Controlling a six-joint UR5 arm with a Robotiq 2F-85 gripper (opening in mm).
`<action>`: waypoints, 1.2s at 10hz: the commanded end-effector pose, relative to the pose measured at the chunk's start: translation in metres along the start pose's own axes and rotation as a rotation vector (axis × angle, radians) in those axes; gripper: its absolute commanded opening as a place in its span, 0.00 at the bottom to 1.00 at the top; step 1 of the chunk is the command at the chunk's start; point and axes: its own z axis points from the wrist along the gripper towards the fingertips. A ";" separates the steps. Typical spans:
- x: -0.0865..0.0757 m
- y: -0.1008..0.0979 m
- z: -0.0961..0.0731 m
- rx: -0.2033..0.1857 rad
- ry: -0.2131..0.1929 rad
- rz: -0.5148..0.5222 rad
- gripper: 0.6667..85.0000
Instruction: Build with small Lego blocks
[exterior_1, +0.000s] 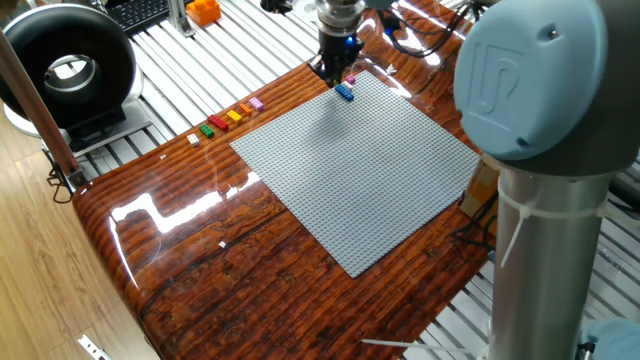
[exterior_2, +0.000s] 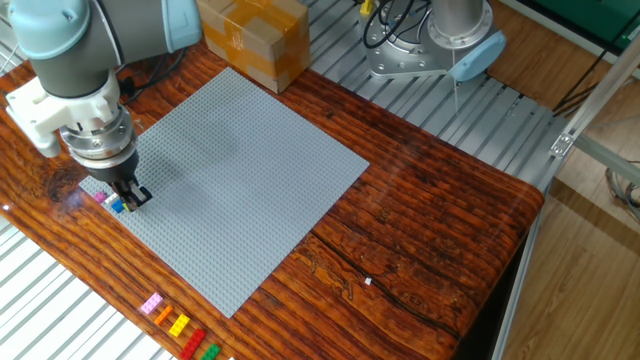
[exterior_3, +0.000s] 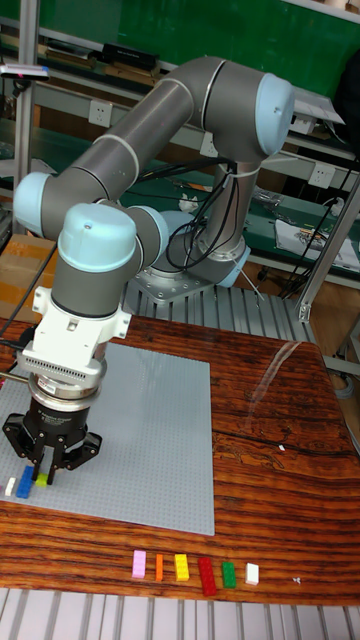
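Pincer (exterior_3: 42, 477) clenched on a tiny yellow plastic brick (exterior_3: 41, 479); press straight down beside the small blue brick (exterior_3: 24, 474), at the grey studded baseplate's (exterior_3: 150, 440) nine o'clock edge.

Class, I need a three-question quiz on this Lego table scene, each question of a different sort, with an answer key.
1. True or false: the gripper is over a corner of the grey baseplate.
2. How many loose bricks lie in the row off the plate?
3. The brick at the row's end is: A white, B black, C purple.

Key: 1 true. 2 six. 3 A; the white brick ends the row.
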 end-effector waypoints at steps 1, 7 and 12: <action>-0.002 0.003 0.002 -0.019 -0.008 0.012 0.00; -0.006 0.003 0.006 -0.025 -0.023 0.011 0.00; -0.006 0.003 0.007 -0.025 -0.025 0.011 0.00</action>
